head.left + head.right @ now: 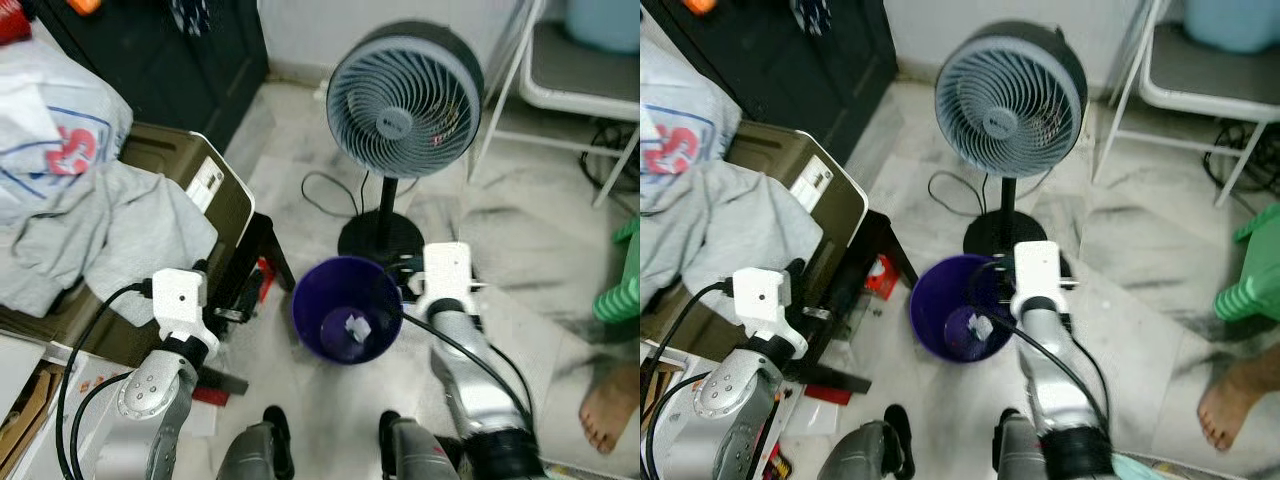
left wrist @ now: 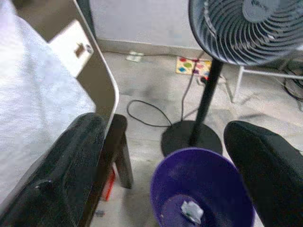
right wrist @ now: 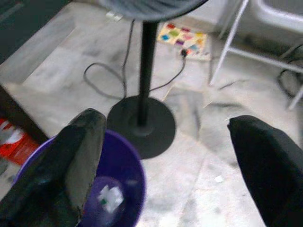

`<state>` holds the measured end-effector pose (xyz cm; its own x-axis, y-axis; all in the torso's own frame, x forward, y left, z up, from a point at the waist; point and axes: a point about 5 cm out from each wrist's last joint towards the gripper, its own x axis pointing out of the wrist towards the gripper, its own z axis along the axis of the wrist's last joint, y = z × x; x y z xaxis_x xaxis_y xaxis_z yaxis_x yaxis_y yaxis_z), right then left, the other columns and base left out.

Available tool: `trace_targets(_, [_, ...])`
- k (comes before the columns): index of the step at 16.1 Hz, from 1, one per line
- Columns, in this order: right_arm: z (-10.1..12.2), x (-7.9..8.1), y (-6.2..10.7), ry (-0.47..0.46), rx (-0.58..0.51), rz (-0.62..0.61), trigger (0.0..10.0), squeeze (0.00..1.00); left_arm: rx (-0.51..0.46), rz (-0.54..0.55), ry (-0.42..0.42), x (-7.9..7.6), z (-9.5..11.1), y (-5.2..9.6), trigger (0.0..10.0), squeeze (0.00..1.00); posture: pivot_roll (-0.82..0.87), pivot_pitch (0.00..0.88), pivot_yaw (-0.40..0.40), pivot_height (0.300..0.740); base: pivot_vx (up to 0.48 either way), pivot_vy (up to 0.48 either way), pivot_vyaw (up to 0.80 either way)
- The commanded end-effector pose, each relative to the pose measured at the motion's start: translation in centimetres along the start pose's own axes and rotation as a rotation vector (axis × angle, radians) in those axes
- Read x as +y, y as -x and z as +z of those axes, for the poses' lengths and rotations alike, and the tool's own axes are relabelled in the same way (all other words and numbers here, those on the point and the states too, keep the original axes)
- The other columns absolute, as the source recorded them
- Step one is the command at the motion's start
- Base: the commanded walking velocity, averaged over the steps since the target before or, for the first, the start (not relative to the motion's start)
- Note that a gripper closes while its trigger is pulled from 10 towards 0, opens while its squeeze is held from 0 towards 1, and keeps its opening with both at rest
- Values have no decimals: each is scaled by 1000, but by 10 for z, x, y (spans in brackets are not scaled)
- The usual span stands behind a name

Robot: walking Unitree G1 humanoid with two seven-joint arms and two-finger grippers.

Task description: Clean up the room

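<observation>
Both grippers hang empty, fingers spread: the left gripper [image 2: 170, 156] near the table edge, the right gripper [image 3: 163, 165] beside the purple bin [image 1: 347, 308]. In the bin lies one crumpled white paper scrap [image 1: 357, 326], probably light and soft. Beyond stands a fan [image 1: 404, 100].

Home room: pedestal fan [image 1: 405, 100], laundry [image 1: 100, 235], marble floor [image 1: 520, 260].

Marble floor [image 1: 520, 250] carries purple bin [image 1: 346, 309], fan's round black base [image 1: 380, 238] just behind it, looped black cable [image 1: 330, 190], white chair legs [image 1: 500, 95].
</observation>
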<state>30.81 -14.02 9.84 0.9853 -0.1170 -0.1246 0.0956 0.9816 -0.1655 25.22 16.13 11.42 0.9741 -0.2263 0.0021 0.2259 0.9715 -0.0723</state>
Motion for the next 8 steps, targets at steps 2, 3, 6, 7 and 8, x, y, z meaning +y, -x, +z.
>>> trace_targets(2, [-4,-12,6,-18,14,-16,10000,1000,-1,46,-5,3,-3,-1,10000,0,-141,144,93,740,0,0,0])
trace_targets(3, [-5,-14,8,-15,4,-9,10000,1000,-13,52,2,2,-2,-3,10000,0,-143,128,84,740,0,0,0])
trace_targets(6, [1,-20,13,14,-60,37,10000,1000,-42,79,39,-1,0,-9,10000,0,-148,83,67,740,0,0,0])
trace_targets(7, [4,-23,16,-4,-88,48,10000,1000,-50,86,44,0,1,-8,10000,0,-150,75,65,740,0,0,0])
trace_targets(8, [5,-24,18,-2,-105,57,10000,1000,-52,88,44,1,1,-7,10000,0,-153,66,64,740,0,0,0])
